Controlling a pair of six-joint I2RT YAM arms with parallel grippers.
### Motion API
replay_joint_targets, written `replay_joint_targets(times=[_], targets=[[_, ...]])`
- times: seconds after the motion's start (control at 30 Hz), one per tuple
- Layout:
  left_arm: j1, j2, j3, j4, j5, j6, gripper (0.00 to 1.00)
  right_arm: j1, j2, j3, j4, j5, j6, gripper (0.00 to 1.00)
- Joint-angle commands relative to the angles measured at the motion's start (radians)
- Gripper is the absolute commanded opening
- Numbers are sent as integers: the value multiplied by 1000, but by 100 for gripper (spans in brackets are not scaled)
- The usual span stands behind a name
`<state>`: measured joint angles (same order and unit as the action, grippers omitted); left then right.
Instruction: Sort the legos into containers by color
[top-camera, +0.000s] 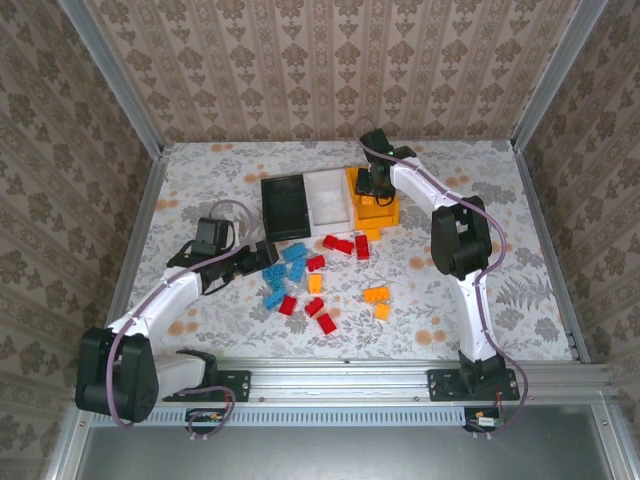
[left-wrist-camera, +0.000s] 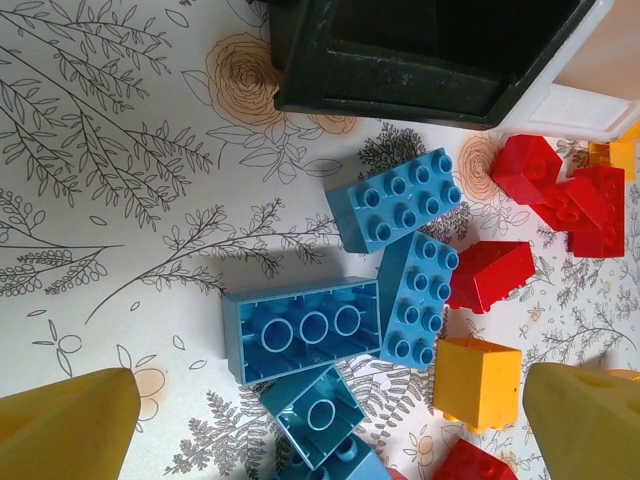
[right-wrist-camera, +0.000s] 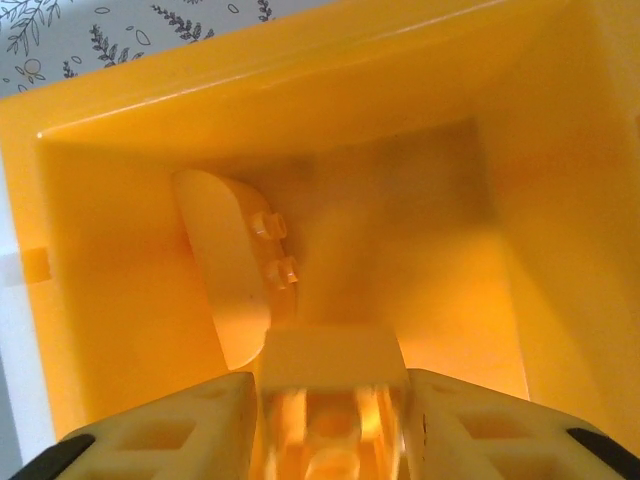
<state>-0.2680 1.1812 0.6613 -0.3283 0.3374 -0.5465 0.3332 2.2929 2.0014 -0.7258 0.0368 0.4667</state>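
While the right jaws hold an orange-yellow lego (right-wrist-camera: 330, 365) inside the orange-yellow container (right-wrist-camera: 110, 300), the step in hand reads as a drop-off. Next move, by judgement: part the jaws and release beside the studded piece (right-wrist-camera: 235, 270) lying within. Left jaws: spread wide, empty, above blue legos (left-wrist-camera: 305, 330) on the tabletop (left-wrist-camera: 120, 200), near the black container (left-wrist-camera: 400, 70).

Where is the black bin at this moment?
In the top view, the black bin stands leftmost in the row, beside the white bin, beyond the blue legos.
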Motion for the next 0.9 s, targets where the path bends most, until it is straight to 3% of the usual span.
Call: replay_joint_targets(times=[0.0, 0.17, 0.47, 0.87], targets=[[-6, -2, 15, 5, 12, -13, 100, -8, 3, 27, -21, -20, -14, 49], [-11, -2, 15, 10, 11, -20, 100, -8, -23, 27, -25, -18, -18, 59], [-19, -42, 22, -4, 15, -21, 100, -9, -220, -91, -7, -48, -2, 62], [-18, -123, -30, -8, 22, -4, 100, 19, -677, -590, -90, -92, 2, 64]])
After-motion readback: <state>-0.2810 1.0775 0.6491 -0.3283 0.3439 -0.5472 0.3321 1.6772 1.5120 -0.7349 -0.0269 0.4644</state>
